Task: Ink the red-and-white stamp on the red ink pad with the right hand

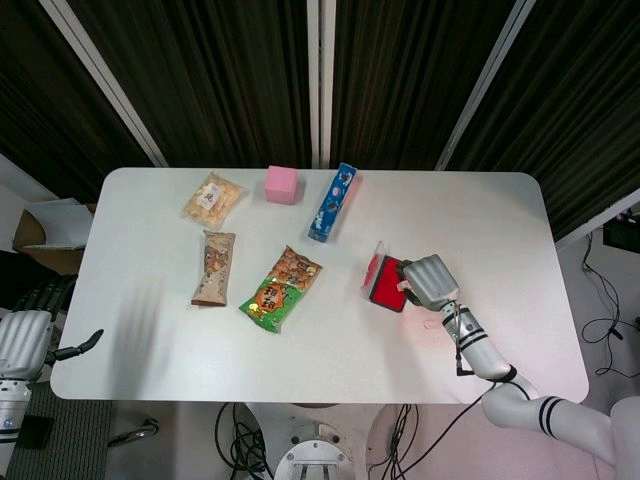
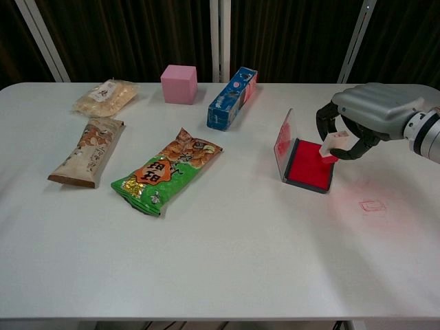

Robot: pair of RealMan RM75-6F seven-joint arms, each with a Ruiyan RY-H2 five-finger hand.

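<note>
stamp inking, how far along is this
Picked up: the right hand holds the red-and-white stamp in its fingers. In hand: the stamp is over the red ink pad, whose lid stands open; whether it touches the pad cannot be told. Left: pressing down, then lifting off. The left hand hangs off the table, holding nothing.

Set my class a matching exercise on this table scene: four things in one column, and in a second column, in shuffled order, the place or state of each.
Things:
1. red-and-white stamp
2. pink cube
3. green snack bag
4. red ink pad

Places or states:
A. lies flat toward the middle of the table
B. held in the right hand
C. lid stands raised on its left side
D. stands at the far edge, left of the blue box

Pairs: 1-B, 2-D, 3-A, 4-C
</note>
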